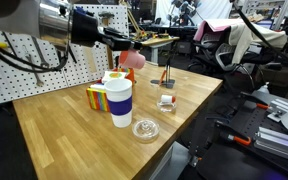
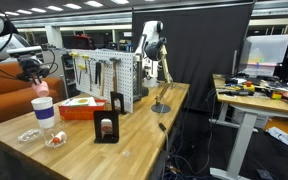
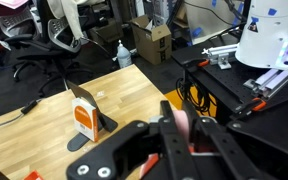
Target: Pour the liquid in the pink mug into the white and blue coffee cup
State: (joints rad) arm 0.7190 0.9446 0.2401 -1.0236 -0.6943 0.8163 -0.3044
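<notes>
Up close, the small pink plastic mug sits pinched by a thin part in the black gripper, jaws drawn narrow around it. Light, thin-walled and slick, I'd say, so a narrow squeeze suits. It hangs tilted just above the tall white coffee cup with the dark-blue band on the wooden table

Wooden table, white and blue coffee cup, striped box, glass dish
</notes>
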